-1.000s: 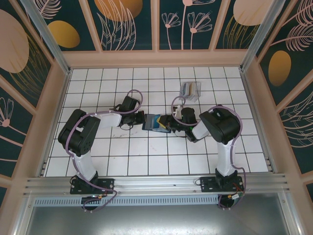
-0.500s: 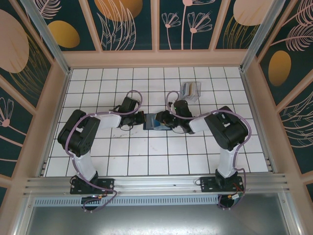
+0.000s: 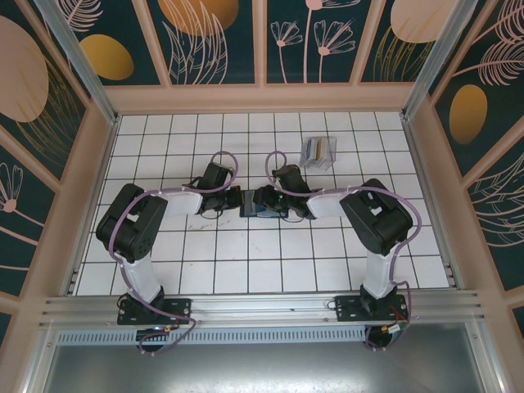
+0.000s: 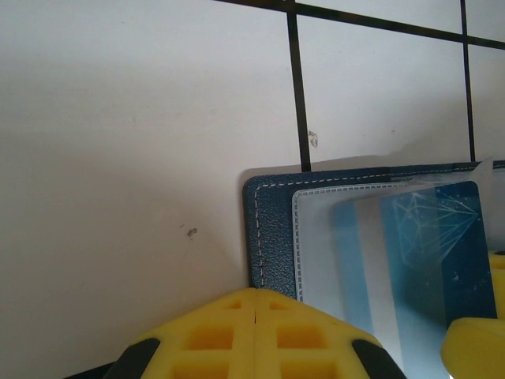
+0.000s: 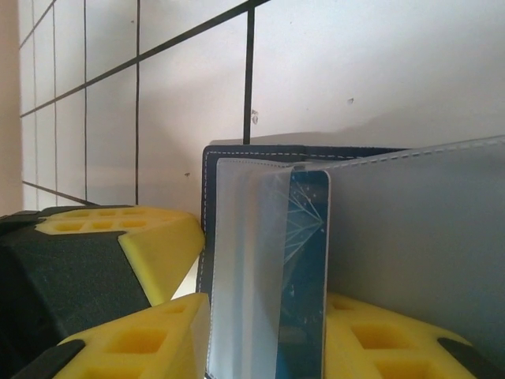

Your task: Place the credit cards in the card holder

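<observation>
**One card at the pocket, others waiting**

The card holder (image 3: pixel 257 203) lies open on the middle of the table (image 3: pixel 246 262), between the two arms. The left pincer (image 4: pixel 254 312), pressed together, sits at its edge. A blue card (image 5: pixel 304 260) stands part-way into the clear pocket (image 5: pixel 245 260), between the parted jaws of the right pincer (image 5: pixel 268 324); whether they grip it I cannot tell. More credit cards (image 3: pixel 321 149) sit in the clear tray (image 3: pixel 304 154), well apart, so most of the job looks undone.
</observation>
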